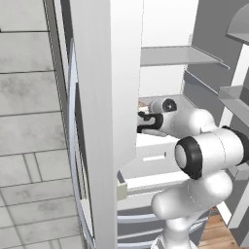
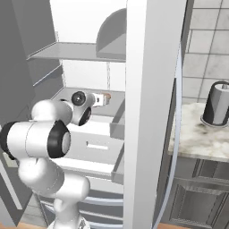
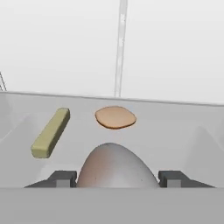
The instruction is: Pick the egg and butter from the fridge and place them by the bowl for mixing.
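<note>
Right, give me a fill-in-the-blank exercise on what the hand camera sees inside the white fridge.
1. The brownish-grey oval egg sits between the two dark finger tips of the ____.
2. The long yellow-green butter stick lies to the ____ of the egg in the hand view.
3. The flat tan patty-like item lies on the fridge's pale shelf, ____ the egg.

Missing words: gripper; left; beyond

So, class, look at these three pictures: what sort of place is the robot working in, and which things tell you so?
Most likely a kitchen. The arm reaches into an open white fridge with shelves and drawers, an egg sits between the gripper fingertips, and a marble counter backed by wall tiles stands beside the fridge.
</note>
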